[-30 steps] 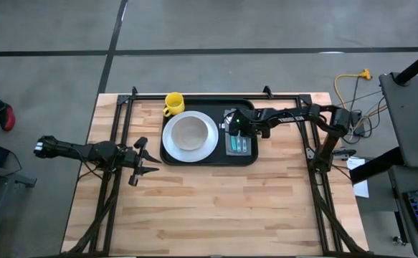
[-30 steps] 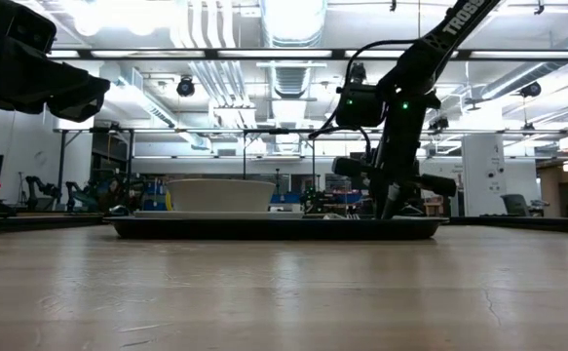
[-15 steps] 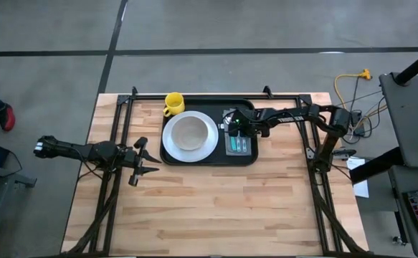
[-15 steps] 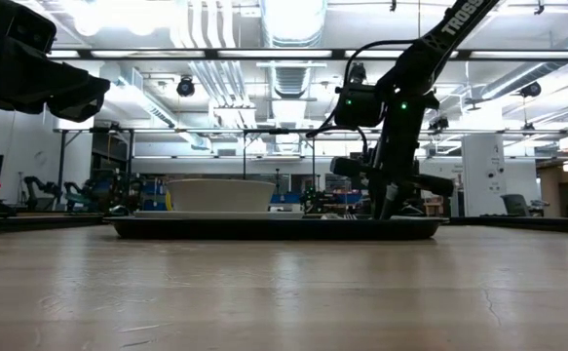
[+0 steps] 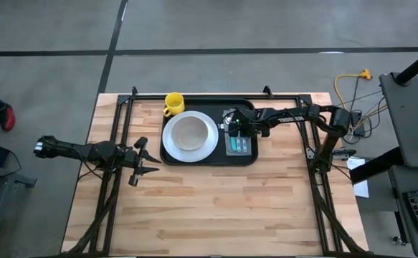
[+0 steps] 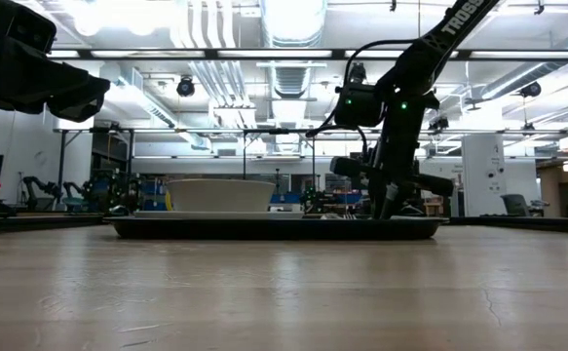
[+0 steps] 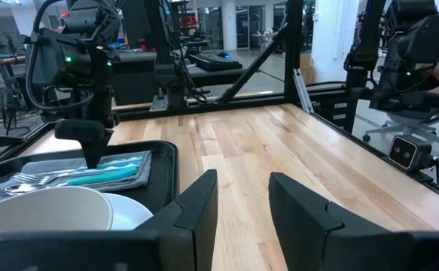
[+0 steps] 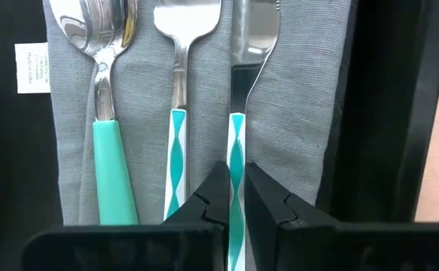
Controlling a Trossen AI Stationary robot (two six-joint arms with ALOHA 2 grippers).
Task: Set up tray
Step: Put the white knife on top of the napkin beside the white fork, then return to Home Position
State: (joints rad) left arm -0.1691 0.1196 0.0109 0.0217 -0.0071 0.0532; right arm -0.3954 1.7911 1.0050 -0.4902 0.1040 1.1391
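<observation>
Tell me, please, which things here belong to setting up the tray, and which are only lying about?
Belong to the job:
- tray
- white plate with bowl
- grey napkin
- spoon, fork, knife
- right end effector, closed around the knife handle

Lying about:
- yellow mug, on the table beside the tray
- left end effector, waiting open

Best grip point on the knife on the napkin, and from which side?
Grip the knife at its patterned teal handle, from straight above, fingers straddling its width. It lies flat on the grey napkin with the fork close alongside, so a narrow pinch fits best. The right gripper already sits there, fingers nearly closed around the handle.
</observation>
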